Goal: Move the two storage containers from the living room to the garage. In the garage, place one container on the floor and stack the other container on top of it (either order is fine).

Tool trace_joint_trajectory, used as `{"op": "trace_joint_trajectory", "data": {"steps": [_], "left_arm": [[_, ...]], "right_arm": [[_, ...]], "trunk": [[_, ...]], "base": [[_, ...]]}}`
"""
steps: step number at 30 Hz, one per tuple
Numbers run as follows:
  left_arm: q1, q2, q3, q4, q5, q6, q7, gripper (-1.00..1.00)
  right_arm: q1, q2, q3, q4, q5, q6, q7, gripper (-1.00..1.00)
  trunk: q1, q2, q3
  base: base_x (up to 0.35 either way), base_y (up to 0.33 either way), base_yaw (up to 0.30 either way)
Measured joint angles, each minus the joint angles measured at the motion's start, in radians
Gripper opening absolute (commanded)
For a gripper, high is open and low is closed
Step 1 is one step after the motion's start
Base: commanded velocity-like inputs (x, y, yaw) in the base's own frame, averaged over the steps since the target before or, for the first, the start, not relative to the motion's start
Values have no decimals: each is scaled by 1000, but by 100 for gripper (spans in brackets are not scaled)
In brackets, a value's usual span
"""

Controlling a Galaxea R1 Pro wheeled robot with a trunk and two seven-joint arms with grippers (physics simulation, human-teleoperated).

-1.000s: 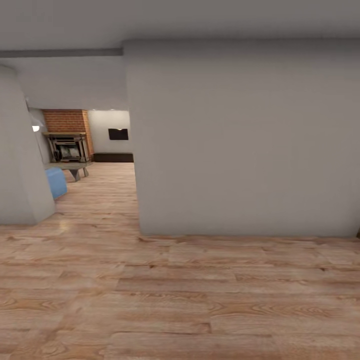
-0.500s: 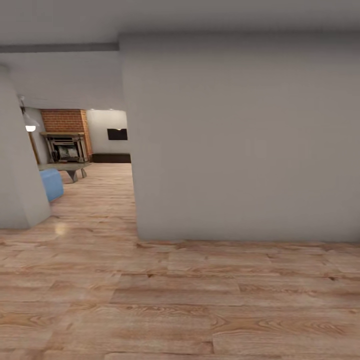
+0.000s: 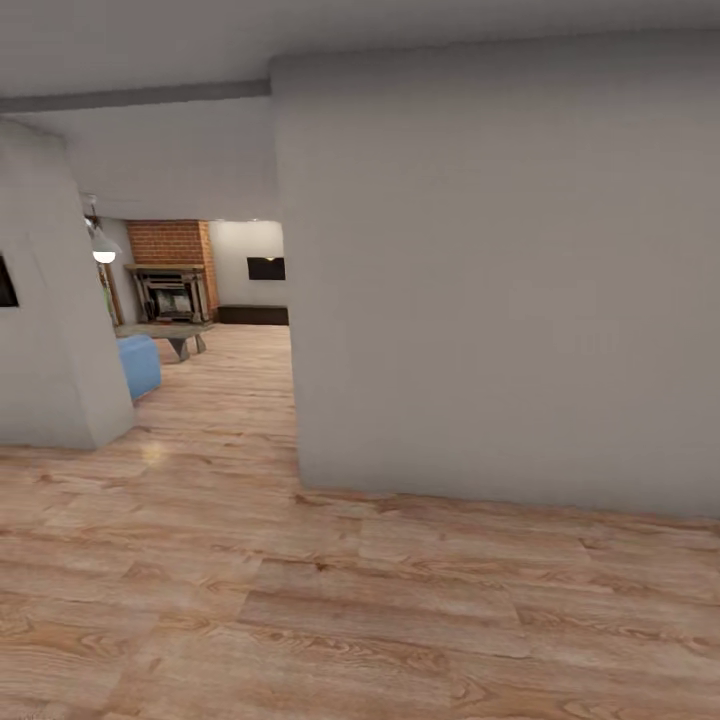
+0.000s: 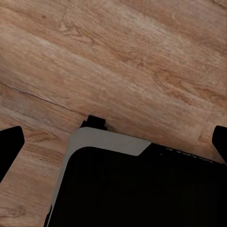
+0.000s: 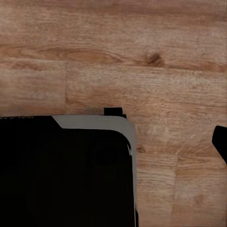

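The two storage containers and the garage are out of view. The living room [image 3: 200, 300] lies far ahead on the left, down a passage, with its red-brick fireplace [image 3: 172, 288], black wall TV [image 3: 266, 268] and dark low bench [image 3: 252, 315]. In the left wrist view my left gripper [image 4: 113, 142] hangs open over the wood-plank floor [image 4: 142, 61], one fingertip at each side edge and nothing between them. In the right wrist view, one fingertip [image 5: 221, 142] of my right gripper stands far out to the side, above the floor [image 5: 142, 56]; nothing is held.
A broad pale grey wall [image 3: 500, 280] blocks the way straight ahead and to the right. Another wall corner [image 3: 55, 340] stands at the left. The passage between them holds a blue seat [image 3: 140, 365] and a low table [image 3: 172, 330]. My black base [image 4: 132, 189] shows under both wrists.
The whole head view has shifted: the scene has slid to the right and the walls stand closer, so the camera moved. A dark frame on the left wall has come into view.
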Motion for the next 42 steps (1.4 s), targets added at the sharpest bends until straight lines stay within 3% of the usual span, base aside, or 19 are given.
{"op": "trace_joint_trajectory", "data": {"steps": [42], "left_arm": [[0, 0, 0, 0, 0, -2, 0, 100]], "right_arm": [[0, -1, -3, 0, -2, -2, 0, 100]], "trunk": [[0, 0, 0]], "base": [[317, 0, 269]]}}
